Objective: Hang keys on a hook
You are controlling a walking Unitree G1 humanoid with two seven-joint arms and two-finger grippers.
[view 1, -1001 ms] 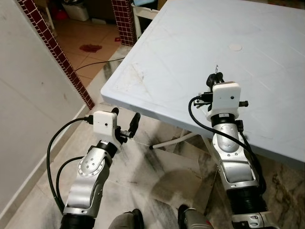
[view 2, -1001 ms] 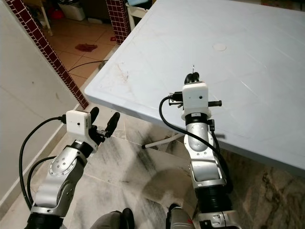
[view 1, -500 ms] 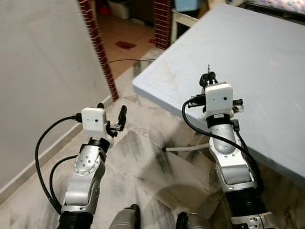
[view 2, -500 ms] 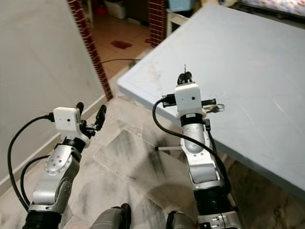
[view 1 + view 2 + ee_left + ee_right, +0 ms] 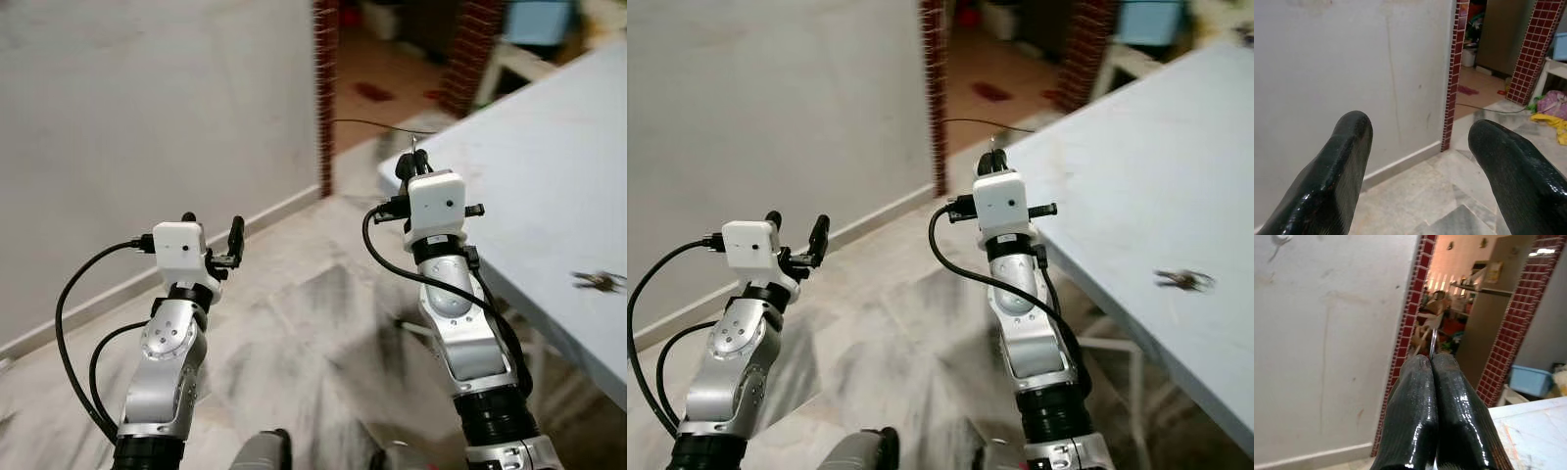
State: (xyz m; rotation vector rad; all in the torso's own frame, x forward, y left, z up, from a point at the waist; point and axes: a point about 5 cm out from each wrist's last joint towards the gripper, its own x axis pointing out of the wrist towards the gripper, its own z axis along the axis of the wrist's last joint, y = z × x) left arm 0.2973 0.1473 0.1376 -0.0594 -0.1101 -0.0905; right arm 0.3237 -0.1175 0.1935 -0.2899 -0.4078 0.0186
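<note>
Plain wall [image 5: 147, 117] on the left. Left gripper [image 5: 212, 225] raised over the marble floor [image 5: 313, 323], fingers spread, empty. Red brick pillar [image 5: 324, 88] behind. Right gripper [image 5: 1431, 382] pinched shut on a key ring [image 5: 1433, 343] poking up. Pale blue counter [image 5: 549, 186] at right, small blurred metal item [image 5: 598, 282] lying on it.

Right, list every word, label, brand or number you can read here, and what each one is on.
No text can be read anywhere.
White camera housing above the right pincer, which is shut on a thin metal ring: blank.
White camera housing behind the left pincer: blank.
Table, wall: bare.
Doorway shelves: too blurred to read.
</note>
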